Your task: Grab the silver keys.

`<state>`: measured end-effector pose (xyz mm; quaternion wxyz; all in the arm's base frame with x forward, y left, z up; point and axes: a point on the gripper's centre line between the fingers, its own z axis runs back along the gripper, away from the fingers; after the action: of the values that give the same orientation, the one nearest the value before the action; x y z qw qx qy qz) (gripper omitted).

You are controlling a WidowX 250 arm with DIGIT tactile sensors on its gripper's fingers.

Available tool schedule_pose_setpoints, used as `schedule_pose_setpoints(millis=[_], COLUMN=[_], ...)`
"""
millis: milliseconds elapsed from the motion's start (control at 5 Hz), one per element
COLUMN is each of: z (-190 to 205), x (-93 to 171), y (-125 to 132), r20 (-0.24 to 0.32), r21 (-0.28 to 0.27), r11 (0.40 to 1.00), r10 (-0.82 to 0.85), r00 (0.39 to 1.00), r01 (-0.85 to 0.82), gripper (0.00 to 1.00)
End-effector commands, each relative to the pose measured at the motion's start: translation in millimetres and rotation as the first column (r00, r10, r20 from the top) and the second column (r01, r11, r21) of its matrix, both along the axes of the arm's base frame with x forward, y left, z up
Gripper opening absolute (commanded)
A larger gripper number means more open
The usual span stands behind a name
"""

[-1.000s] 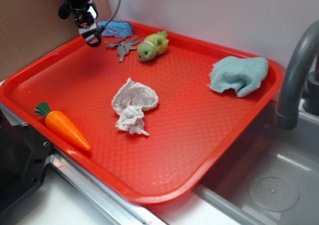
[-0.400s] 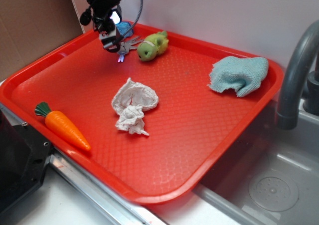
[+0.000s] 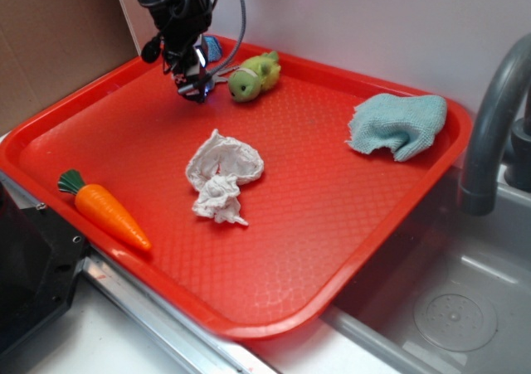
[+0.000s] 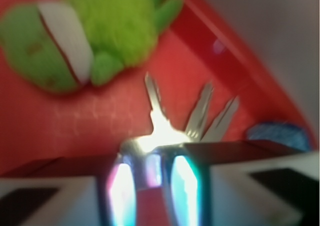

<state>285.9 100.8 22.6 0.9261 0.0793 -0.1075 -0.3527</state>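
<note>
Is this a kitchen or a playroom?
Probably a kitchen-like test setup. A grey faucet curves over a metal sink on the right, and a red tray beside it holds a cloth, a toy carrot and a plush toy.

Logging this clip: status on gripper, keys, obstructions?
Gripper down over the silver keys, closure not confirmed. Keys on red tray, blades fanned. Green plush toy close beside, apart.
</note>
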Motion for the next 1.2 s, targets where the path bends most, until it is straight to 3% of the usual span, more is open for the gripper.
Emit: schedule_pose_setpoints(millis=[0, 200, 400, 600, 800, 1000], z=[19.4, 68.9, 118.5, 169.5, 190.5, 187.4], x=[5.2, -6.1, -16.8, -24.7, -30.0, -40.4], y=[12.1, 9.2, -24.9, -59.4, -79.7, -106.3], r20=[0.039, -0.003, -0.075, -0.211, -0.260, -0.254], r21=[0.016, -0.019, -0.066, -0.081, -0.108, 0.024], r11=[0.998, 0.969, 0.931, 0.895, 0.893, 0.871], r10=[0.065, 0.246, 0.353, 0.414, 0.400, 0.479], r00=[0.997, 0.969, 0.932, 0.885, 0.879, 0.840], r01=[-0.066, -0.246, -0.358, -0.438, -0.438, -0.490], gripper=[0.00, 0.00, 0.00, 0.00, 0.00, 0.00])
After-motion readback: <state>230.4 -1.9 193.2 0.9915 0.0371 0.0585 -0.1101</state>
